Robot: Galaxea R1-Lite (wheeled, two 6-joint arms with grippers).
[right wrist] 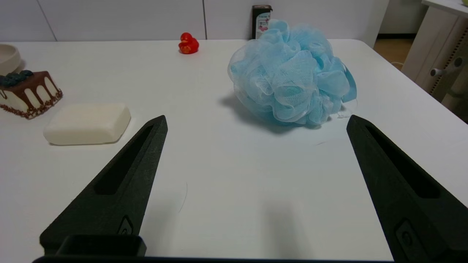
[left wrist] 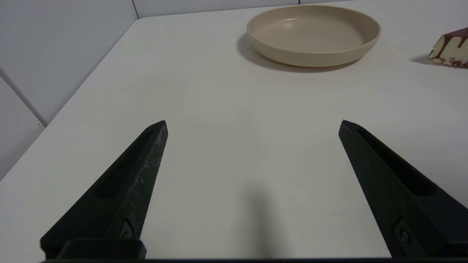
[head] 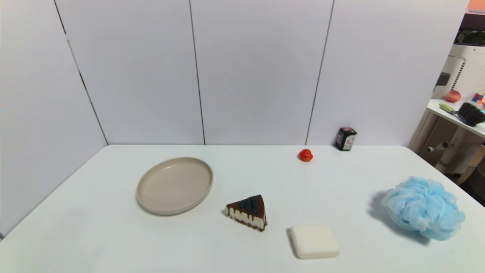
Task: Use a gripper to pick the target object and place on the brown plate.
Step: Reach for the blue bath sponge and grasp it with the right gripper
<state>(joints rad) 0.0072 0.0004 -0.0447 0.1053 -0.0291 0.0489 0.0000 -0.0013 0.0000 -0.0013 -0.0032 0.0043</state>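
Note:
The light blue mesh bath pouf point(head: 424, 207) sits on the white table at the right; it also shows in the right wrist view point(right wrist: 290, 73). The beige-tan plate point(head: 174, 185) lies empty at the left centre, and shows in the left wrist view point(left wrist: 313, 33). My right gripper point(right wrist: 256, 122) is open and empty, low over the table, short of the pouf. My left gripper point(left wrist: 252, 124) is open and empty over bare table, short of the plate. Neither gripper shows in the head view.
A chocolate cake slice point(head: 248, 212) and a white soap bar point(head: 314, 240) lie between plate and pouf. A red rubber duck point(head: 305, 155) and a small dark box point(head: 346, 138) stand at the back. The table's right edge runs close by the pouf.

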